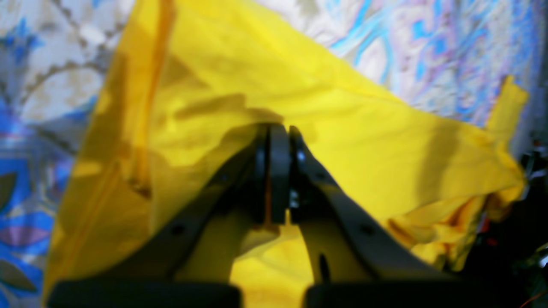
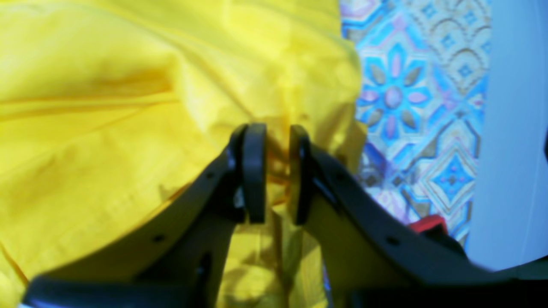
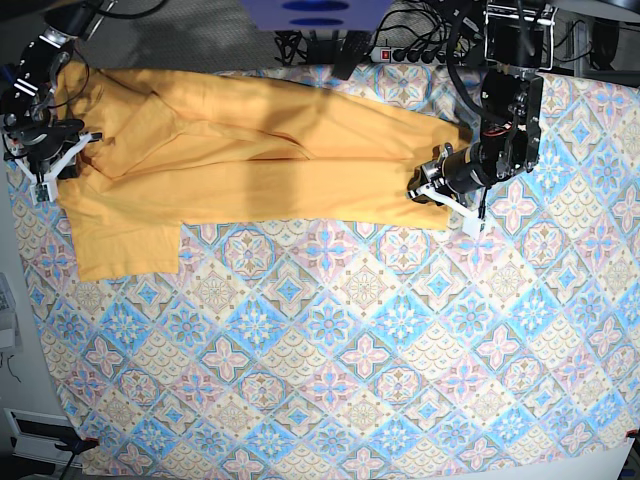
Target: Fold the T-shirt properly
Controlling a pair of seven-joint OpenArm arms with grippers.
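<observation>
**T-shirt stretched between both grippers**

T-shirt (image 3: 250, 150) lies spread lengthwise across the far part of the tablecloth (image 3: 330, 340), one end at each gripper. It is yellow-orange, doubled over along its length, with a sleeve (image 3: 125, 245) jutting toward the near side close to the right gripper.

Left gripper (image 1: 278, 130): its jaws are pressed together, and a thin edge of yellow cloth shows pinched between the pads. Ahead of the jaws and to both sides of them the fabric rises in a taut sheet; a seam (image 1: 150, 85) runs down it off to one side. Beyond the jaw tips the sheet ends and patterned tablecloth shows.

Right gripper (image 2: 276, 130): its jaws stand slightly apart with a bunched fold of the shirt between them — the cloth fills the gap and touches both pads. Fabric spreads widely to one side of these jaws and ahead of them; on the other side the shirt's edge drops off just beside the finger, with tablecloth beyond. A small red thing (image 2: 426, 223) sits behind that finger — too blurred to name.

From the base view a power strip (image 3: 410, 50) and cables lie beyond the far edge of the tablecloth.
</observation>
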